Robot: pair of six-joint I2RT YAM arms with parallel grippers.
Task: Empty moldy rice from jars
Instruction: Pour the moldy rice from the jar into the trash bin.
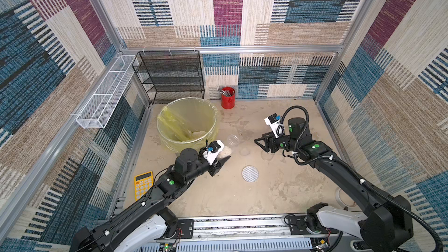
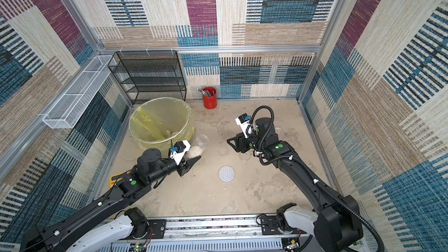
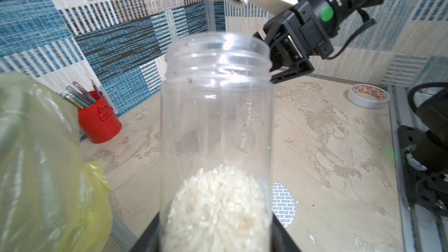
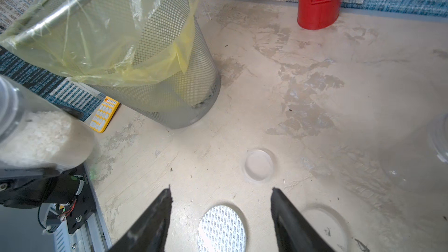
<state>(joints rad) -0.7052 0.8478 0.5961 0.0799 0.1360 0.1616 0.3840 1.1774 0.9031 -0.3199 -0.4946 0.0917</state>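
The left claw (image 1: 222, 158) is pinching a clear jar (image 3: 218, 107) low on its body, one jaw on each side of the base, and holds it clear of the counter (image 1: 278, 190). The lid is off and the threaded mouth is open. The moldy rice (image 3: 218, 209) sits heaped in the bottom part of the jar, nearest the claw, and the upper part is bare. The jar's long axis runs out from the claw toward the far wall, with the mouth raised above the base, so nothing can spill as it is held. What matters next is where the bin (image 1: 186, 98) with the yellow liner stands. It is just beside the jar on the robot's left, and in both top views the mouth lies outside the near rim, not over the opening. My reading is that the left arm has to carry the mouth leftward across that rim and then tip the axis downward. A pale heap already shows inside the liner. The right claw (image 4: 221, 188) is spread wide with nothing in it. It hangs over the counter near a loose clear lid (image 4: 259, 164), farther from the bin than the left.
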